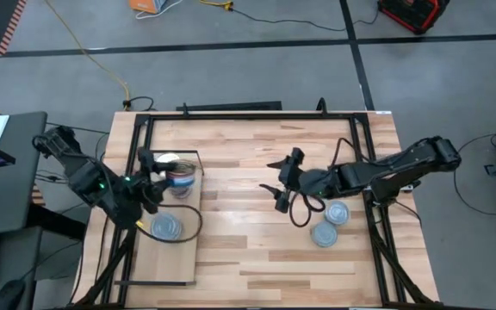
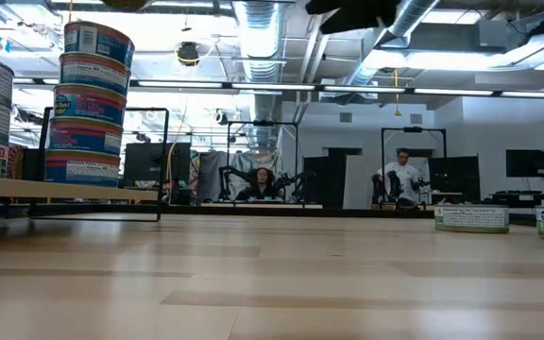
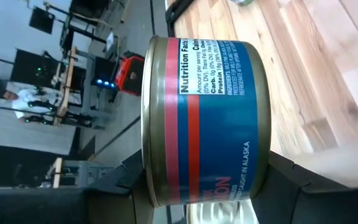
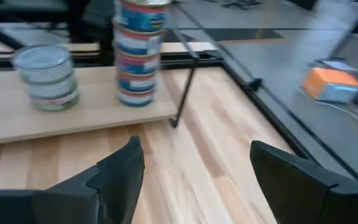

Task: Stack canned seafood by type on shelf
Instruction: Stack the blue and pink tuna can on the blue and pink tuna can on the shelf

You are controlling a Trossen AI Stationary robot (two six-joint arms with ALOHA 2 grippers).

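We see a blue-and-red tin (image 3: 207,121) clamped between the left gripper's (image 1: 155,179) fingers (image 3: 303,180), one each side of it, label sideways in the left wrist view with a nutrition panel showing. From above, that gripper sits over the shelf (image 1: 179,258), the pale board at the table's (image 1: 257,250) left, right at the blue-and-red stack (image 1: 182,177) near the board's far end. Low view shows that stack (image 2: 87,104) as five tins high on the shelf (image 2: 59,189); whether the held tin is its top one or just above it, we can't tell. A second stack (image 1: 165,226) of silver-top tins with green labels stands nearer on the same board; right wrist view shows it (image 4: 47,78) as three high, beside the taller blue one (image 4: 137,53), close but apart. The black wire frame (image 2: 102,161) rises at the shelf's far end. Loose stock: three silver-top tins on the table's right side, two of them one (image 1: 337,212) just beyond the other (image 1: 325,233), about touching; in the low view those two sit at the far right edge. Right gripper (image 1: 281,184) hovers over bare table mid-board, left of those tins, fingers (image 4: 120,168) spread wide, holding nothing. A dark cable loop (image 1: 304,211) lies by the right arm. In the room behind, two people (image 2: 402,179) at other rigs.
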